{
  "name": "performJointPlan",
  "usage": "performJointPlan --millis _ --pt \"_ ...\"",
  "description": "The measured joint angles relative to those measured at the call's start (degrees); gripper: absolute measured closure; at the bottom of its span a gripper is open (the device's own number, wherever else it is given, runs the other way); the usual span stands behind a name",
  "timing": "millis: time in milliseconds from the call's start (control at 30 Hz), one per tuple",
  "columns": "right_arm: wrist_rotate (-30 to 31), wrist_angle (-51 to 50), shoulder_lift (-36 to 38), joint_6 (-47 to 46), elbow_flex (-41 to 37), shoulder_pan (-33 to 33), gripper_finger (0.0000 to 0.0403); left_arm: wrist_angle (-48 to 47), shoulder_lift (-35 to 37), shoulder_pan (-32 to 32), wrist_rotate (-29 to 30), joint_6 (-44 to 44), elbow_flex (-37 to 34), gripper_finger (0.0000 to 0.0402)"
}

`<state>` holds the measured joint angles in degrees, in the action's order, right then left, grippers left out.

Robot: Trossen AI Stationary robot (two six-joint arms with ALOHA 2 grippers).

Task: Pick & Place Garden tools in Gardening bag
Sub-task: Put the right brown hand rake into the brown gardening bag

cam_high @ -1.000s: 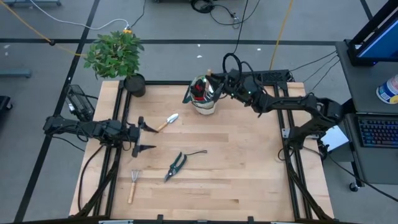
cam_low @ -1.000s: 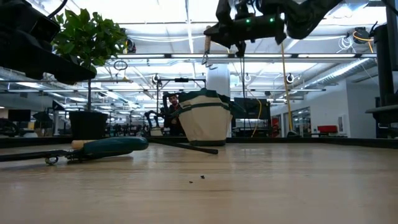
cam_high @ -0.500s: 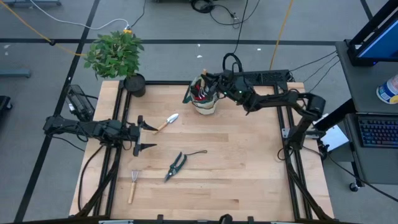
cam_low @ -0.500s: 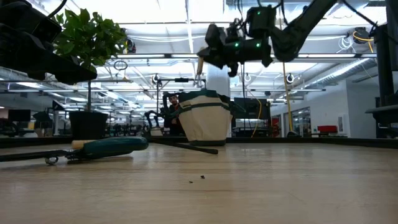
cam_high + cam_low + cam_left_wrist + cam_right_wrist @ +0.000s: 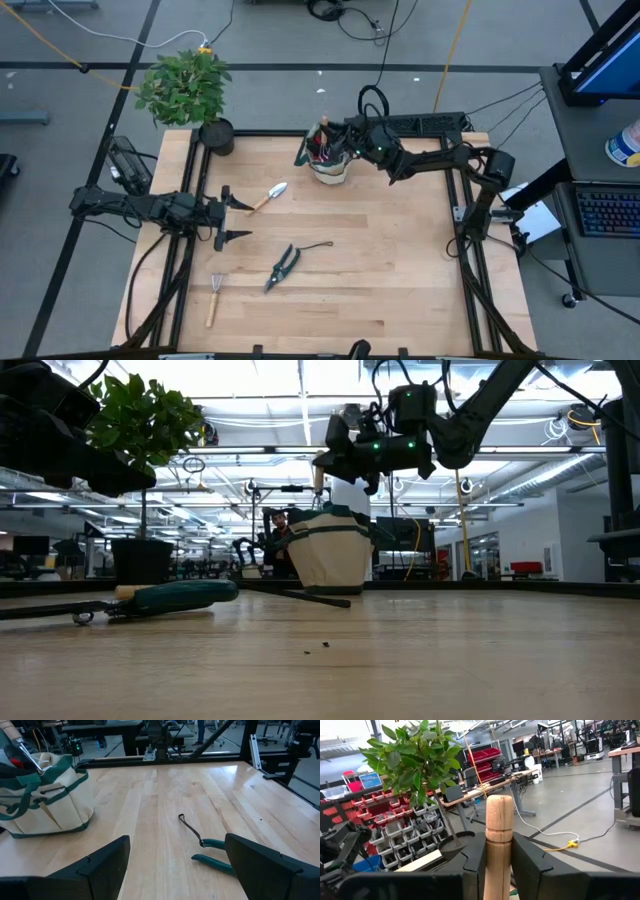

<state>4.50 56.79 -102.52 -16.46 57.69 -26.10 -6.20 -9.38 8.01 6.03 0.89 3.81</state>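
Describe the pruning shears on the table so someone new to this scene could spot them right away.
Start at the wooden table and find the left gripper hanging open near its left edge. The pruning shears lie flat just toward the table's middle from it, between the trowel and the little rake. Unlike those wood-handled tools, they have green handles and a thin dark loop at one end.

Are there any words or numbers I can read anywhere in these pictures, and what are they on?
None can be read.
Blue sign beyond the leafy green potted plant: lettering too blurred.
Beige canvas gardening bag with green trim: no label shows.
Round wooden handle gripped in the right tool: plain, no marks.
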Motion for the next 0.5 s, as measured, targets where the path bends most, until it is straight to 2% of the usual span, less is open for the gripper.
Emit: performJointPlan --millis 333,500 --pt "3.0 1.8 0.0 -2.2 0.0 -1.7 0.0344 0.0 0.0 0.0 0.0 0.3 0.0 0.0068" --pt "3.0 -1.7 0.0 -0.9 0.0 -2.1 0.0344 0.0 0.0 0.0 0.0 0.3 0.0 0.0069"
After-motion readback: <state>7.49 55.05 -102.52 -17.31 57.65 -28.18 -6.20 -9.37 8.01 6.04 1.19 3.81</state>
